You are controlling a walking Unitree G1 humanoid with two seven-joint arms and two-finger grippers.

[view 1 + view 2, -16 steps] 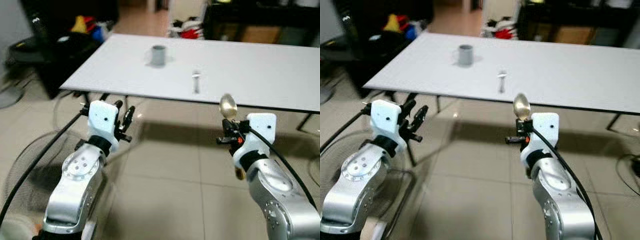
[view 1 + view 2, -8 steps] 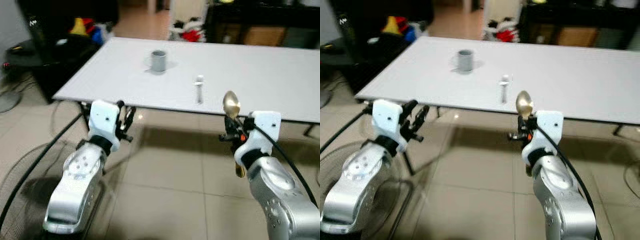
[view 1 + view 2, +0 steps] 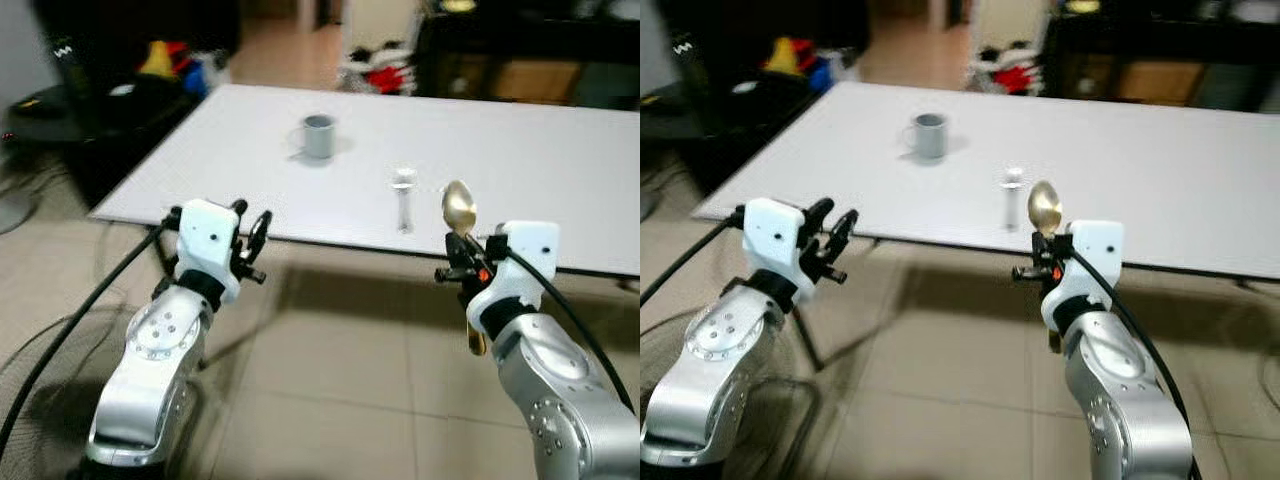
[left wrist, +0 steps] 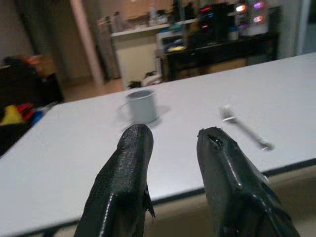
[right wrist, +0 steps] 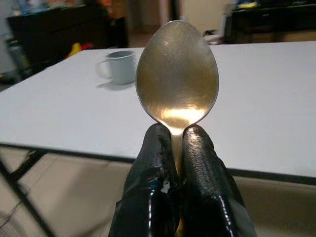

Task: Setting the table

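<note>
I am holding a gold spoon (image 5: 177, 74) upright, pinched by its neck in the right gripper (image 5: 177, 148), short of the white table (image 3: 560, 150). The left gripper (image 4: 173, 143) is hanging parted and empty. I should be laying the spoon flat near the fork (image 3: 404, 195), clear of the mug (image 3: 318, 136).

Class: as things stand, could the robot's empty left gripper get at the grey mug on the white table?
Probably not yet. The left gripper, fingers open, is short of the white table's near edge, and the grey mug stands well in.
</note>
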